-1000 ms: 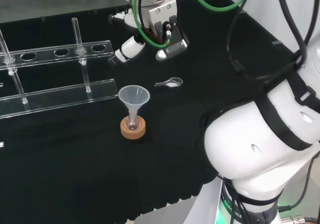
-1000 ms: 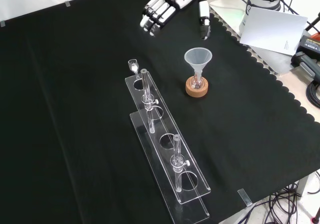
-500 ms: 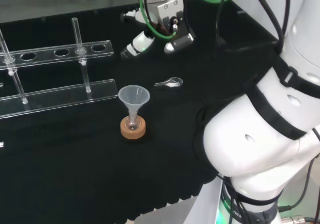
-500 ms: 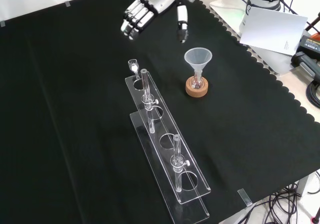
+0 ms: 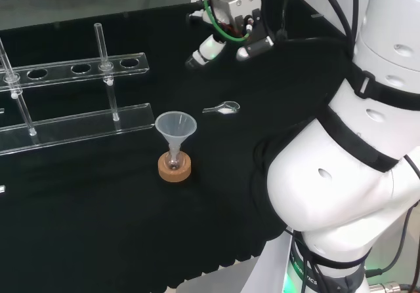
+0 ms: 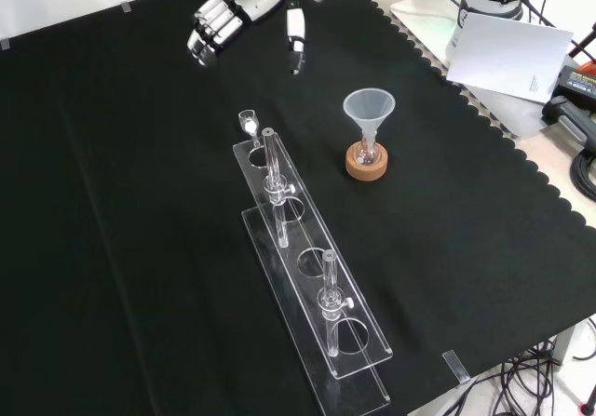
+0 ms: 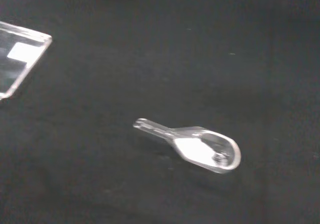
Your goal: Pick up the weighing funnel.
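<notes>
We look over the arm (image 5: 341,195) from behind, down from the front, closely from the wrist; both wide views share the funnel (image 5: 175,128) and rack (image 5: 65,130).

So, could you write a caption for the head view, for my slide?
Open hand hovers above the black cloth; the weighing funnel lies untouched near the big funnel.

We see the weighing funnel (image 7: 200,149) lying on the black cloth (image 7: 150,43), with nothing touching it. Its short stem (image 7: 150,128) widens into a rounded scoop, and inside the scoop we make out a white patch (image 7: 192,148); what it is we cannot tell. Well apart from it, a corner of a clear plastic plate (image 7: 20,58) rests on the cloth.
</notes>
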`<action>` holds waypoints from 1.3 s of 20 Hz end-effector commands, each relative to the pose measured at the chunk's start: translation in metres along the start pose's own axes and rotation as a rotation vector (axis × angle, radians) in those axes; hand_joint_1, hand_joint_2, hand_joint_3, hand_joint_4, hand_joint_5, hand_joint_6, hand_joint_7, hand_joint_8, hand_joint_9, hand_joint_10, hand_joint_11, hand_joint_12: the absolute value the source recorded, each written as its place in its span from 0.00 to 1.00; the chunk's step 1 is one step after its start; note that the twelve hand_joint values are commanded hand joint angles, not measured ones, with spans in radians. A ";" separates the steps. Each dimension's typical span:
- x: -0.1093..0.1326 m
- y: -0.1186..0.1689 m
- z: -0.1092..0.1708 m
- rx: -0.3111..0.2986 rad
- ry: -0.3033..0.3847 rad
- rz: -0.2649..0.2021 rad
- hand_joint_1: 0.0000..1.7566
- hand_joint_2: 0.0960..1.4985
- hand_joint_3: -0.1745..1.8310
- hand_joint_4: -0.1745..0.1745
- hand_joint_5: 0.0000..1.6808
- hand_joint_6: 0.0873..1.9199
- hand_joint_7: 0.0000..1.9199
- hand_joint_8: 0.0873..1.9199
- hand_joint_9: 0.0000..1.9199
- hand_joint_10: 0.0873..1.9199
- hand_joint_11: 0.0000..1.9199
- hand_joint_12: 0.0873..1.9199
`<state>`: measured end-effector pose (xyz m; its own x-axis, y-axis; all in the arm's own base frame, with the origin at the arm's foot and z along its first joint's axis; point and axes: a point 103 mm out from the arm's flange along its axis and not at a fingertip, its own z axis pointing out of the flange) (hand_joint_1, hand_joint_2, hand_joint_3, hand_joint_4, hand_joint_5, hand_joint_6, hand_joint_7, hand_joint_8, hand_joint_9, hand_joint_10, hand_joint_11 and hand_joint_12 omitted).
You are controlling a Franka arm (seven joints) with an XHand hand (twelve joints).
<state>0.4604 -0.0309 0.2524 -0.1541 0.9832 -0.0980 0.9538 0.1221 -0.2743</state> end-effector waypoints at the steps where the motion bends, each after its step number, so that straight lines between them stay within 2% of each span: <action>1: -0.057 0.034 0.039 0.131 -0.039 0.012 0.27 0.39 0.09 0.66 0.00 0.00 0.00 0.00 0.00 0.00 0.00 0.03; 2: -0.059 0.034 0.043 0.119 -0.033 0.014 0.27 0.38 0.09 0.69 0.00 0.00 0.00 0.00 0.00 0.00 0.00 0.00; 6: -0.061 0.035 0.060 0.081 -0.015 0.020 0.27 0.38 0.09 0.72 0.00 0.00 0.00 0.00 0.00 0.00 0.00 0.00; 10: -0.059 0.034 0.075 0.001 0.016 0.023 0.31 0.39 0.09 0.67 0.00 0.00 0.00 0.00 0.00 0.00 0.02 0.00; 11: -0.059 0.034 0.079 -0.010 0.027 0.027 0.32 0.40 0.09 0.66 0.00 0.00 0.00 0.00 0.00 0.00 0.01 0.04; 14: -0.059 0.035 0.092 -0.042 0.041 0.035 0.35 0.41 0.09 0.63 0.00 0.00 0.03 0.00 0.02 0.00 0.00 0.35; 16: -0.058 0.036 0.098 -0.091 0.045 0.039 0.36 0.41 0.09 0.62 0.00 0.00 0.07 0.00 0.07 0.00 0.00 0.49; 18: -0.055 0.037 0.103 -0.139 0.052 0.040 0.38 0.42 0.09 0.65 0.06 0.00 0.13 0.03 0.13 0.08 0.00 0.62; 21: -0.051 0.037 0.105 -0.170 0.064 0.056 0.40 0.43 0.09 0.67 0.18 0.00 0.20 0.11 0.15 0.24 0.00 0.74; 24: -0.045 0.033 0.103 -0.178 0.078 0.096 0.42 0.44 0.10 0.68 0.24 0.00 0.24 0.15 0.18 0.29 0.00 0.78; 25: -0.042 0.033 0.103 -0.170 0.075 0.109 0.42 0.44 0.10 0.68 0.26 0.00 0.26 0.16 0.19 0.29 0.01 0.78; 26: -0.036 0.035 0.104 -0.140 0.060 0.101 0.43 0.44 0.10 0.68 0.28 0.00 0.26 0.16 0.20 0.29 0.01 0.78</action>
<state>0.4744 -0.0867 0.1484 -0.0699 0.9966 -0.0442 0.9923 0.0649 -0.1054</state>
